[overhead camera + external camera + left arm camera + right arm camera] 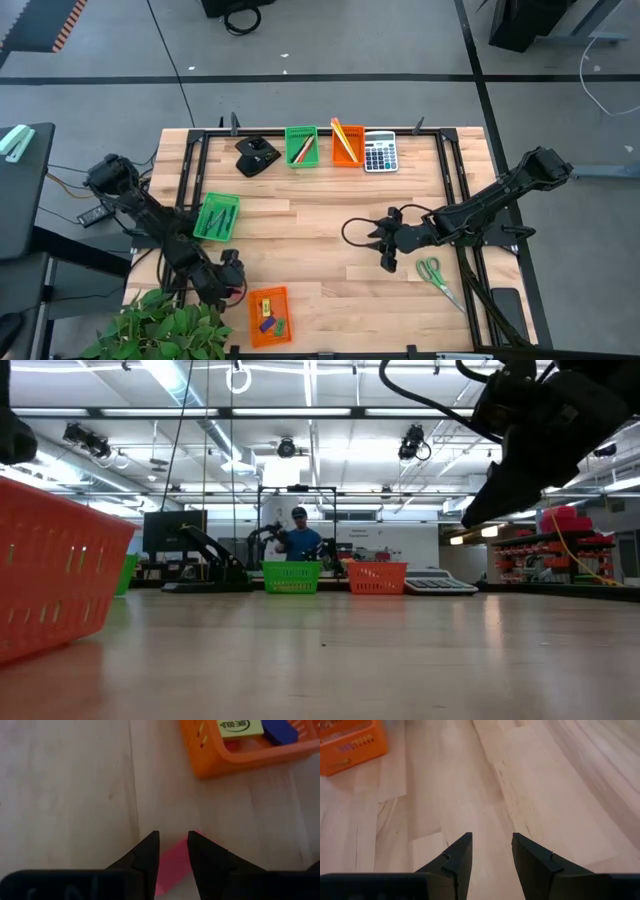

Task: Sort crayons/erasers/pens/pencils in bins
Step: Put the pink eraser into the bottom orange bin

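A pink eraser point(172, 865) is sitting between the two fingers of the left claw point(173, 851), which is open around it just beside the near orange bin point(268, 317) at the front-left of the desk point(320, 225). That bin is already holding a yellow eraser point(241, 727) and a blue eraser point(280, 731). A green bin point(216, 216) is lying just behind the left arm. At the far edge, a second green bin point(301, 146) and a second orange bin point(347, 144), holding pencils point(342, 135), are standing side by side next to a grey calculator point(379, 153). The right claw point(491, 851) is hovering over bare wood at mid-desk, its fingers parted and holding nothing. Green-handled scissors point(436, 277) are lying near it.
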Robot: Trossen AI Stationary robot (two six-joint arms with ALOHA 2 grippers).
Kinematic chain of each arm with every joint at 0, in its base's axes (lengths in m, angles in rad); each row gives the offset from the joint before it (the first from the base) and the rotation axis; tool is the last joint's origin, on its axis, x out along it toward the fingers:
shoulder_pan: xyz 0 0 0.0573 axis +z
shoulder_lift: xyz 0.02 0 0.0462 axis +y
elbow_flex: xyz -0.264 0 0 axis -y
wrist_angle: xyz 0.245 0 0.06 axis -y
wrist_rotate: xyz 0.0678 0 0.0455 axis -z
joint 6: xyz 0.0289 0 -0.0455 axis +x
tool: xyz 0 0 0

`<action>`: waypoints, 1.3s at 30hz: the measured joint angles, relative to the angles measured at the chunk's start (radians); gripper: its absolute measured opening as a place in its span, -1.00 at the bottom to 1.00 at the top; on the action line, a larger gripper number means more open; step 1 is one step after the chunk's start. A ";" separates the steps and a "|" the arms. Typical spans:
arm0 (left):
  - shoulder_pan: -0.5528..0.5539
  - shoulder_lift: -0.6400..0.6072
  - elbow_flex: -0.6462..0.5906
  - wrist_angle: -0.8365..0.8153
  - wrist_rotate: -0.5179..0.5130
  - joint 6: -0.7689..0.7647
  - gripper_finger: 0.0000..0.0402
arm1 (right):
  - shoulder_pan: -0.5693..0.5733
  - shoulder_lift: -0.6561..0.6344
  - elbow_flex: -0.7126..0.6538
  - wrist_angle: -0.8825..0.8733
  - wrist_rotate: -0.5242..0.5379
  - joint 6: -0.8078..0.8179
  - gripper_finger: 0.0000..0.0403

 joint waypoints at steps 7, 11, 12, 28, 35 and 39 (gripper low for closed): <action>-0.061 -0.001 -0.005 0.009 -0.037 0.041 -0.46 | -0.001 0.000 0.000 0.000 0.006 0.083 -0.28; -0.081 -0.026 -0.005 0.002 -0.031 0.087 -0.46 | 0.000 0.000 0.000 0.002 0.022 0.127 -0.28; -0.081 -0.038 -0.005 -0.005 -0.031 0.102 -0.46 | -0.001 0.000 0.000 0.002 0.029 0.135 -0.28; -0.041 -0.318 -0.005 -0.297 0.003 0.165 -0.47 | 0.000 0.000 0.000 0.003 0.075 0.214 -0.28; -0.075 -0.361 -0.004 -0.319 0.012 0.335 -0.46 | 0.000 0.000 0.000 0.002 0.138 0.193 -0.28; -0.076 -0.360 -0.004 -0.327 0.020 0.405 -0.46 | 0.000 0.000 0.000 0.001 0.148 0.179 -0.28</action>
